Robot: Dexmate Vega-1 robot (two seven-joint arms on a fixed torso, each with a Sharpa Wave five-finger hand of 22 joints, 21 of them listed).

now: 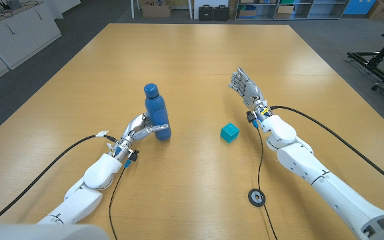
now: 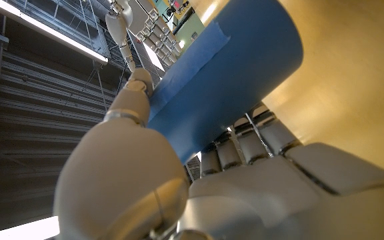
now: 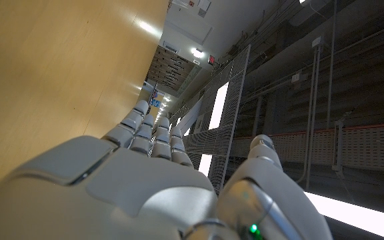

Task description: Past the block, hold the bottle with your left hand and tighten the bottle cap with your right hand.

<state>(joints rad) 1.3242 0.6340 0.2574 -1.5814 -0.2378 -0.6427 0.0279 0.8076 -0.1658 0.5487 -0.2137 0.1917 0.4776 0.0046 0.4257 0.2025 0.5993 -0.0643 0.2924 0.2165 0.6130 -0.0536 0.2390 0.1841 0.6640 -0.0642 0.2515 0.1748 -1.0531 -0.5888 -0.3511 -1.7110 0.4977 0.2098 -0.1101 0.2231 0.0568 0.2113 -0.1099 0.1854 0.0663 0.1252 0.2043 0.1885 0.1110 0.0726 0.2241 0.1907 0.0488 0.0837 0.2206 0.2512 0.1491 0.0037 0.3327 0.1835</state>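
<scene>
A blue bottle (image 1: 157, 111) with a blue cap (image 1: 151, 89) stands upright on the wooden table (image 1: 192, 60), left of centre. My left hand (image 1: 141, 128) grips its lower body, thumb and fingers wrapped around it; in the left wrist view the bottle (image 2: 225, 73) fills the grasp of that hand (image 2: 199, 187). A small teal block (image 1: 229, 132) lies to the right of the bottle. My right hand (image 1: 247, 88) is raised beyond and right of the block, fingers straight and apart, holding nothing. In the right wrist view that hand (image 3: 139, 173) stretches out over bare table.
A small black ring (image 1: 256, 197) lies near the front edge to the left of my right forearm. Black cables trail along both arms. Cabinets stand at the far left, boxes and cases behind the table, a black stand at the far right.
</scene>
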